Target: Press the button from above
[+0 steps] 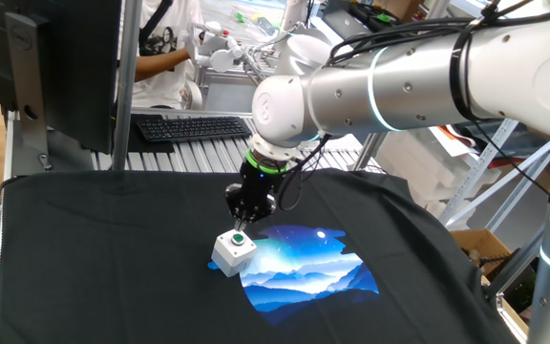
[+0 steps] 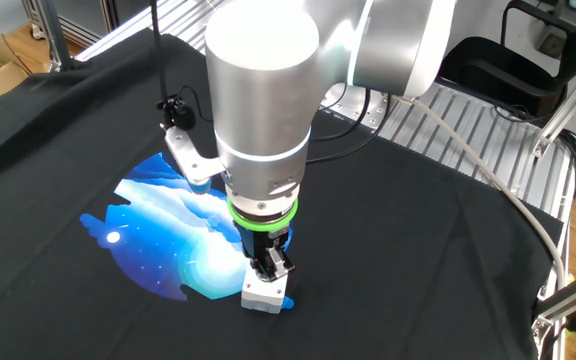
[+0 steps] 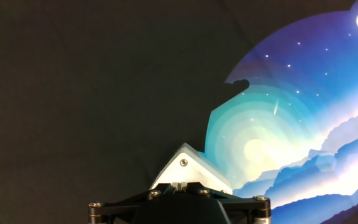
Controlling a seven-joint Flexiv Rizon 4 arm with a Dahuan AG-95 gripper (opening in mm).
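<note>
A small light-grey box (image 1: 229, 253) sits on the black cloth at the left edge of a blue printed picture. The dark-green button (image 1: 239, 238) is set in its top. My gripper (image 1: 240, 224) points straight down right over the button, fingertips together and holding nothing. I cannot tell whether they touch the button. In the other fixed view the gripper (image 2: 269, 270) hides the button and stands on top of the box (image 2: 264, 296). In the hand view only a corner of the box (image 3: 188, 169) shows above the shut fingertips (image 3: 176, 185).
The black cloth (image 1: 103, 258) covers the table, with a blue night-sky print (image 1: 304, 263) beside the box. A keyboard (image 1: 191, 127) and a monitor stand (image 1: 122, 86) are at the back. A cardboard box (image 1: 480, 250) stands at the right.
</note>
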